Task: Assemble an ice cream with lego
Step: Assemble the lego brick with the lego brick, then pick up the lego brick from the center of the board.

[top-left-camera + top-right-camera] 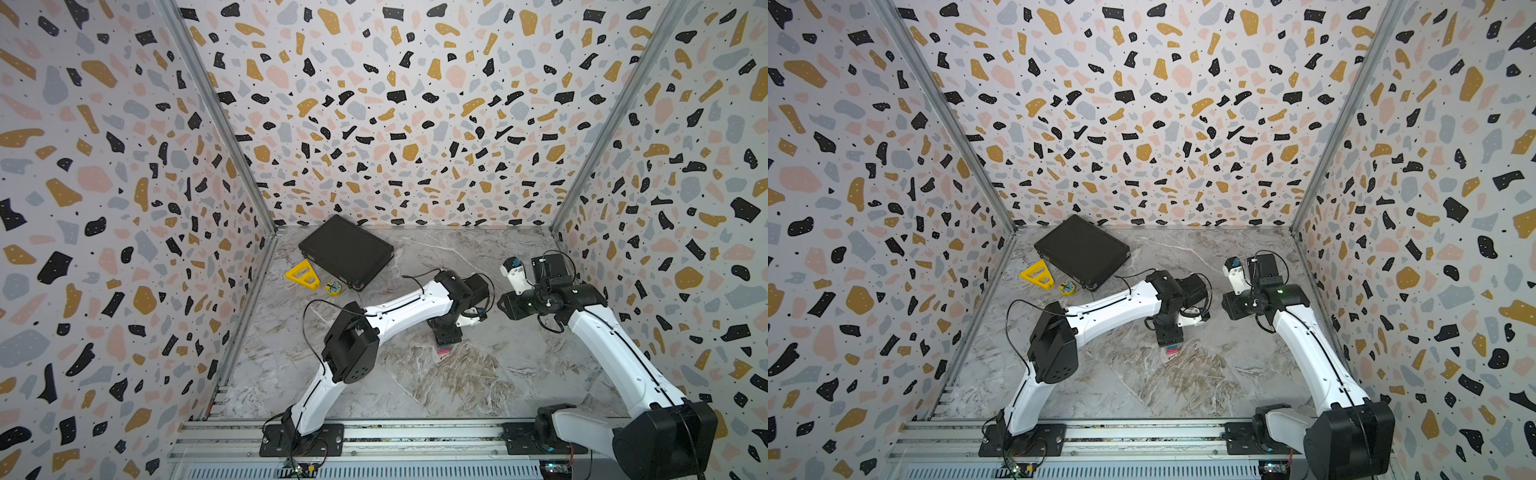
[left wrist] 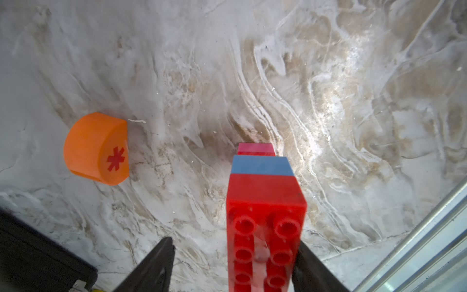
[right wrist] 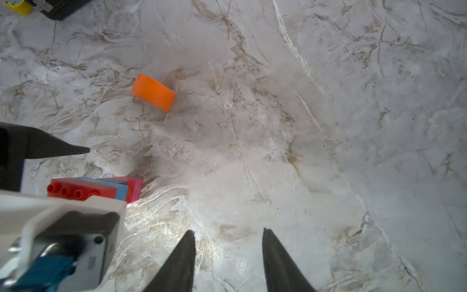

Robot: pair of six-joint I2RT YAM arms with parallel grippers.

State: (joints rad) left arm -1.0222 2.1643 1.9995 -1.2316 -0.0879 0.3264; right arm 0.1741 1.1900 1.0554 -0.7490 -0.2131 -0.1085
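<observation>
Open marble tabletop point(image 2: 328, 101) stretches ahead of both arms. The glossy studded brick stack point(image 2: 262, 202), red, blue, then red and pink, stands upright between the parted fingers of the left gripper point(image 2: 233, 240). The smooth orange dome point(image 2: 96, 149) sits well apart and shows only in the wrist views. The right gripper point(image 3: 228, 230) hovers, fingers spread over bare marble.

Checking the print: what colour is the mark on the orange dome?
Red asterisk on the orange dome, clearest in left wrist view.
</observation>
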